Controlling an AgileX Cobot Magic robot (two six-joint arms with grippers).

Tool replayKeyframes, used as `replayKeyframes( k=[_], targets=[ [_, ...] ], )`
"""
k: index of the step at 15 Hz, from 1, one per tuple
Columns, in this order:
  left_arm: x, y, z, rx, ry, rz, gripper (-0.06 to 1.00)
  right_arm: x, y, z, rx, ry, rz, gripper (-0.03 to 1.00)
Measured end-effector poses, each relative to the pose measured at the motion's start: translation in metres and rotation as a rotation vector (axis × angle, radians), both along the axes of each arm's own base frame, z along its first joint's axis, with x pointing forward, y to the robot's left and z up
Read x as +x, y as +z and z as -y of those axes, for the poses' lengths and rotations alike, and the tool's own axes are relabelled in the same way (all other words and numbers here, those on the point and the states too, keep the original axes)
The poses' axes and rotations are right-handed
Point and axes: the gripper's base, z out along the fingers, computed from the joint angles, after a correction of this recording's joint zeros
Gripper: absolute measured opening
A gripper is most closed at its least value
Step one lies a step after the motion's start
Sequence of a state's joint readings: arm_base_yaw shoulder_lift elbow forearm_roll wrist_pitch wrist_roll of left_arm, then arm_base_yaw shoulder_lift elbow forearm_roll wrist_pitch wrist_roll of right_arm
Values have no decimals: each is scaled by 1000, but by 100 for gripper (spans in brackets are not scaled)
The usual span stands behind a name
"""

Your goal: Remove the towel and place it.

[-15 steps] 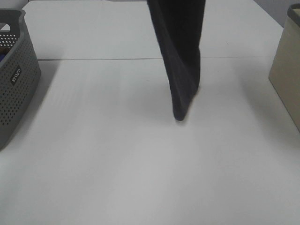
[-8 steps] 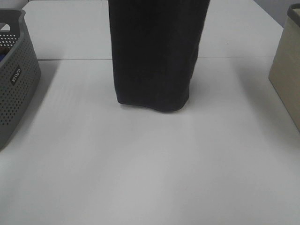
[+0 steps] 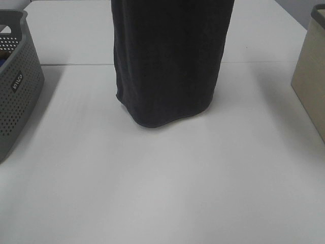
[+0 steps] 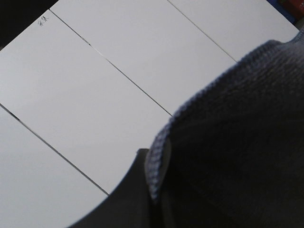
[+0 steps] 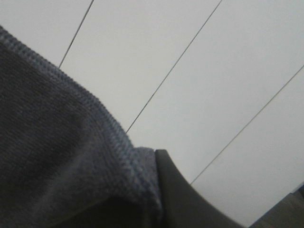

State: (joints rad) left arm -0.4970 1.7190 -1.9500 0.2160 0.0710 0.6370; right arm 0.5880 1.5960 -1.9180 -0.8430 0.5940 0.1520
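Note:
The dark charcoal towel [image 3: 167, 61] hangs spread out from above the top of the exterior high view. Its lower edge hovers just over the white table [image 3: 162, 183] near the middle. Neither gripper shows in that view. In the left wrist view, my left gripper [image 4: 154, 168] pinches an upper corner of the towel [image 4: 237, 142], with one dark finger [image 4: 126, 202] showing beside the hem. In the right wrist view, my right gripper [image 5: 156, 161] pinches the other corner of the towel [image 5: 57, 142], with one dark finger [image 5: 178, 192] showing.
A grey perforated basket [image 3: 15, 86] stands at the table's left edge. A beige box [image 3: 311, 76] stands at the right edge. A seam [image 3: 76, 64] runs across the table behind the towel.
The towel hung narrow and edge-on one second ago. It has since opened out wide and its left side has swung left; its lower edge still hangs at about the same height.

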Motion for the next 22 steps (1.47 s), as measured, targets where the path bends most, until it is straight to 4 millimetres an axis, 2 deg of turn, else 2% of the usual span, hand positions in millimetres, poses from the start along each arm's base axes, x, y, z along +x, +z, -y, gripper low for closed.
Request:
replayKeyframes(
  k=[3,6,9,12,16,17,19,22],
  targets=[
    [4,1,-6,-6,15,19,0,5,2,-9,49,62,62,1],
    [24,-5,-25,-55,57,39,0,18,-3,-22,97,133,121,1],
    [44,-14,-40,-99,89,63,0,51,-22,-24,156,187,148,1],
    [68,-26,-56,-196,107,177,0,84,-35,-10,255,259,203,1],
    [109,-70,-61,-242,121,244,0,123,-44,-13,287,293,262,1],
    [114,-74,-62,-254,126,247,0,127,-46,-14,286,296,265,1],
    [138,-87,-67,-304,143,261,0,147,-58,-11,300,298,273,1],
    [165,-93,-62,-358,125,312,0,168,-76,-3,326,316,276,1]
  ],
)
